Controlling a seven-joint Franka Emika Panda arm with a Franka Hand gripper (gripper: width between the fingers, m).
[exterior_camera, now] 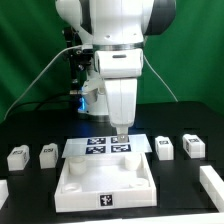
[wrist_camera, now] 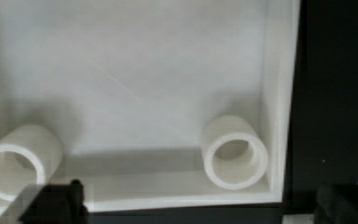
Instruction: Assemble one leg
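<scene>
Four small white tagged legs stand on the black table in the exterior view: two on its left [exterior_camera: 17, 157] [exterior_camera: 46, 153] and two on its right [exterior_camera: 164, 148] [exterior_camera: 193, 147]. The large white tray-like panel [exterior_camera: 105, 182] lies at the front centre. My gripper [exterior_camera: 118, 134] hangs over the panel's far edge, away from every leg. In the wrist view the panel's inner floor [wrist_camera: 140, 80] and two round sockets [wrist_camera: 238, 150] [wrist_camera: 16, 162] fill the picture. My gripper [wrist_camera: 202, 205] is open and empty, with dark fingertips [wrist_camera: 60, 203] wide apart.
The marker board [exterior_camera: 95, 147] lies just behind the panel, under the arm. White blocks sit at the exterior view's right edge [exterior_camera: 212, 185] and left edge [exterior_camera: 3, 190]. Cables run behind the arm. In the wrist view, black table [wrist_camera: 336, 90] borders the panel's wall.
</scene>
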